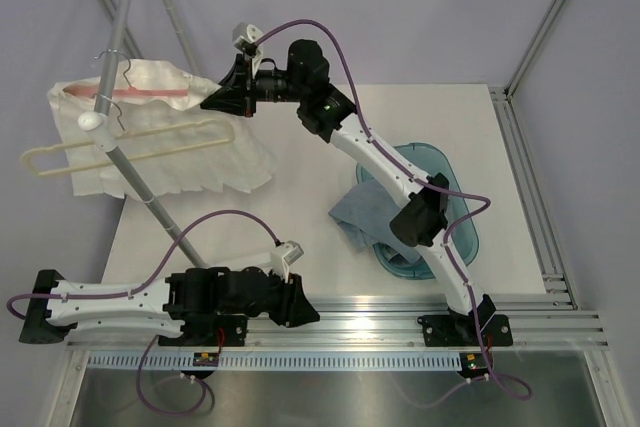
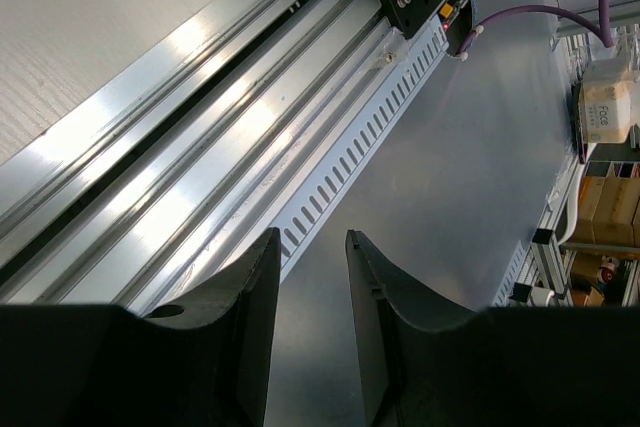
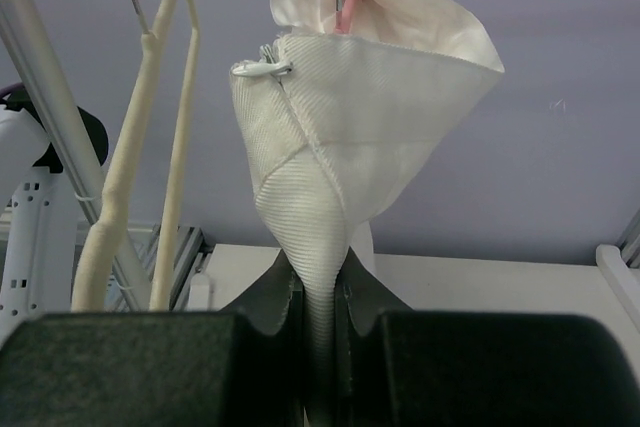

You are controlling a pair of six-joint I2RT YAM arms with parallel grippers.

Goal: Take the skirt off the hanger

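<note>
Hanging above the tabletop [image 1: 300, 147], the white skirt [image 1: 160, 142] sits directly ahead of the right gripper [image 3: 320, 297], which is clamped on a bunched fold of its cloth. A pink hanger [image 1: 150, 93] shows along the waistband, and a cream hanger [image 3: 100, 237] hangs just left of that gripper. The left gripper [image 2: 308, 277], well apart from the skirt, rests low over the aluminium rail [image 2: 180, 147], slightly parted and holding nothing

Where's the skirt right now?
Top view, far left of the table: the skirt hangs by the grey pole beside the cream hanger, its right edge pinched between the right fingers.
</note>
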